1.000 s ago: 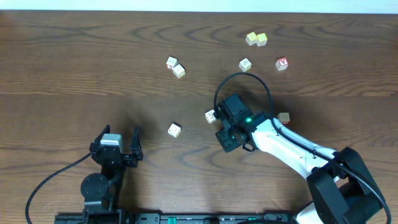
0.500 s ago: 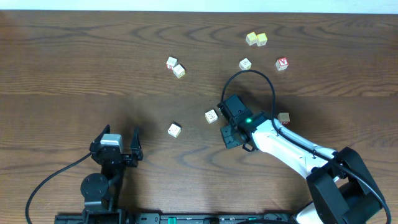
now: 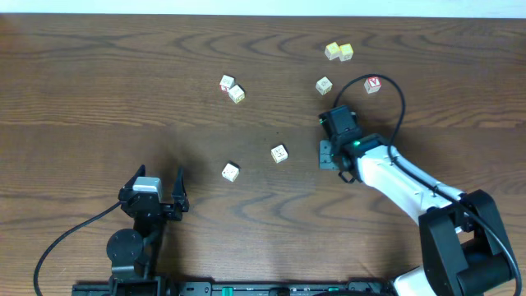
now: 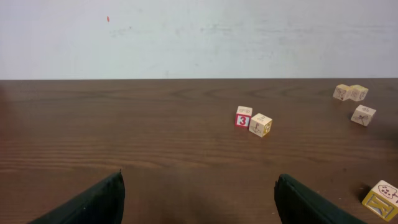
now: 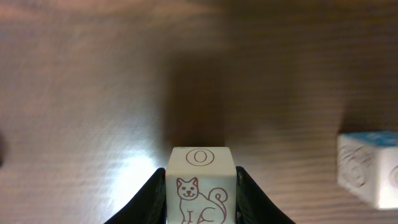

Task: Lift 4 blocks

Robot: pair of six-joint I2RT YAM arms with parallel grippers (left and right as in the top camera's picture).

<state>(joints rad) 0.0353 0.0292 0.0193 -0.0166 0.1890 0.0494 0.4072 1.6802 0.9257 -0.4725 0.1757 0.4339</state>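
My right fingers (image 5: pixel 151 202) are clenched on the cat block (image 5: pixel 199 193), pinched square between them for a clean lift. A second block (image 5: pixel 370 168) sits off to their right. My left fingers (image 4: pixel 93 202) are spread wide, holding nothing.

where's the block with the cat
The cat block sits bottom centre of the right wrist view, pinched by the right gripper, with another block at the frame's right edge.
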